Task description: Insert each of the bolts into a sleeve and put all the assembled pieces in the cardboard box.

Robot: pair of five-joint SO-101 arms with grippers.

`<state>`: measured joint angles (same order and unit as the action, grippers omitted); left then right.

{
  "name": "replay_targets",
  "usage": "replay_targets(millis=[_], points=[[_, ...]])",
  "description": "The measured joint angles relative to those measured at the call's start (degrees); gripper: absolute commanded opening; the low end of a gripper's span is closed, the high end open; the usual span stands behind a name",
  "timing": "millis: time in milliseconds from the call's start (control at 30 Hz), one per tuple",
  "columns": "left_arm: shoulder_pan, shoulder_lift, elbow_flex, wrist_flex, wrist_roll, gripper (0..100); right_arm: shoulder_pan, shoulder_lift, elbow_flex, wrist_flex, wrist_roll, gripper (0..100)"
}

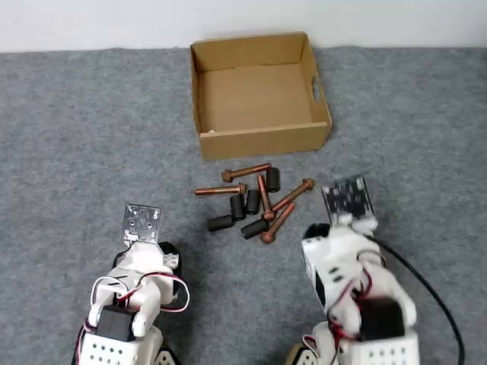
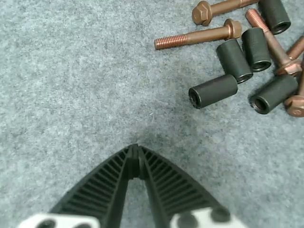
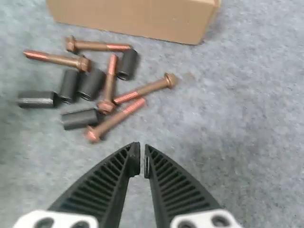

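My left gripper: black ribbed fingers closed, holding nothing, over grey felt table cover | my right gripper: closed, holding nothing | five copper-coloured hex-head metal bolts and five short black cylindrical sleeves: separate, loose pile, centre, just near of open brown cardboard box, far of both grippers
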<state>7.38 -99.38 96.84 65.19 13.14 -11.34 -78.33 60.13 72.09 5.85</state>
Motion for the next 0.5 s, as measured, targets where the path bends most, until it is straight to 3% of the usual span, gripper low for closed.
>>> replay_targets(millis=[500], points=[[0.0, 0.0, 0.0, 0.0, 0.0, 0, -1.8, 62.6, -42.4, 0.0, -0.7, 1.2]])
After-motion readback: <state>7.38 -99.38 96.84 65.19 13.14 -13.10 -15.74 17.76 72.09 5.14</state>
